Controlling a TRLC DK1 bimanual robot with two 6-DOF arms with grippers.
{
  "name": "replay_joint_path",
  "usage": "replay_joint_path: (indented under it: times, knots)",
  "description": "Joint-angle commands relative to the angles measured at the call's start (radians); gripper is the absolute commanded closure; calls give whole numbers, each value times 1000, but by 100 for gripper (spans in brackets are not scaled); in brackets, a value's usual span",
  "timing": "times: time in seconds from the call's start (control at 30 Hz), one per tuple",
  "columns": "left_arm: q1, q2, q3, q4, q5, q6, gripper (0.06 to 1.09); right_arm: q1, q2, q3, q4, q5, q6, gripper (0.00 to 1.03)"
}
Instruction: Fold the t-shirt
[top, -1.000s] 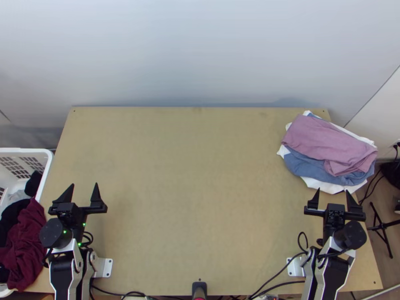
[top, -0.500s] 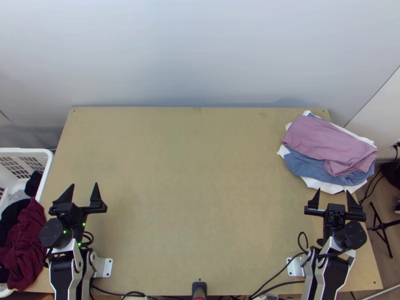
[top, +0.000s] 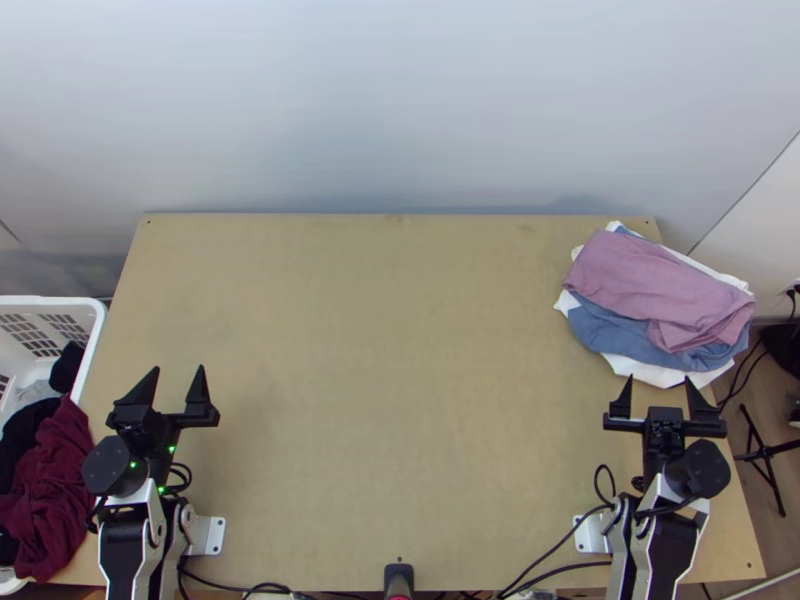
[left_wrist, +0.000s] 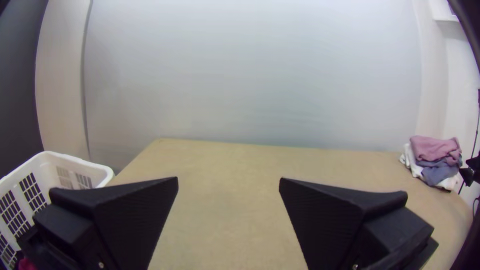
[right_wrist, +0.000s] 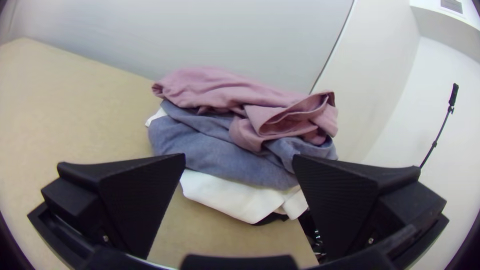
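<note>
My left gripper (top: 179, 388) stands open near the table's left edge, beside the basket, with nothing between its fingers. In the left wrist view the same gripper (left_wrist: 228, 182) has its fingers wide apart over bare table. At the right edge, my right gripper (top: 659, 396) is open just nearer than a cloth pile and holds nothing; so it is in the right wrist view, the gripper (right_wrist: 239, 159) facing the pile. On top of the pile lies a pink cloth (top: 645, 282), folded loosely, over a blue cloth (top: 620, 335) and a white one (top: 645, 374). Which is a t-shirt I cannot tell.
A white basket (top: 97, 335) at the table's left side holds a dark red cloth (top: 50, 480) and black and grey ones. Bare tabletop (top: 390, 380) stretches between the arms. Black cables (top: 545, 550) run along the near edge.
The left gripper has shifted slightly to the right, and the right gripper slightly to the left. Both stay open, and the cloths lie as before.
</note>
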Motion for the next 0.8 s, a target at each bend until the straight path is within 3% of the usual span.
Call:
replay_joint_path:
  times: [0.0, 0.17, 0.33, 0.47, 0.67, 0.77]
  knots:
    - [-12, 1, 9, 9, -1, 53, 10, 22, 2, 1, -2, 21, -75, 3]
    - [34, 150, 127, -14, 6, 115, 10, 28, 23, 37, -25, 81, -154, 3]
    - [71, 199, 322, -212, 34, 127, 10, 27, 103, 159, -65, 81, -160, 3]
    - [140, 279, 508, -376, 33, 153, 11, 19, 339, 338, -91, 81, -69, 3]
    - [350, 463, 704, -591, 37, 328, 11, 34, 612, 657, -252, 78, 112, 3]
    - [434, 549, 756, -683, 48, 418, 11, 74, 694, 781, -330, 78, 158, 3]
